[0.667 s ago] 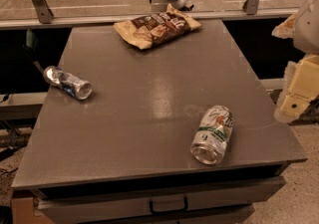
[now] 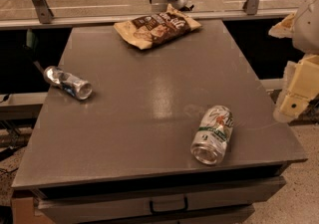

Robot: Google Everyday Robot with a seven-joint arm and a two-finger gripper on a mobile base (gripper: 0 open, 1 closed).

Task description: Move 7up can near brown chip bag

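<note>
7up can (image 2: 213,134) lies on its side, axis front-back, left of my hand (image 2: 296,96), which sits off the counter (image 2: 149,93); hand state: open

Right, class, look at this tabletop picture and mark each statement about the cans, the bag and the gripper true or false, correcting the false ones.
1. The 7up can lies on its side near the front right corner of the table. True.
2. The brown chip bag lies at the table's near edge. False: it lies at the far edge, well away from the 7up can.
3. The gripper is lifting the 7up can. False: the gripper is beside the table's right edge, apart from the can, which rests on the table.
4. A crushed can lies on its side near the table's left edge. True.
</note>
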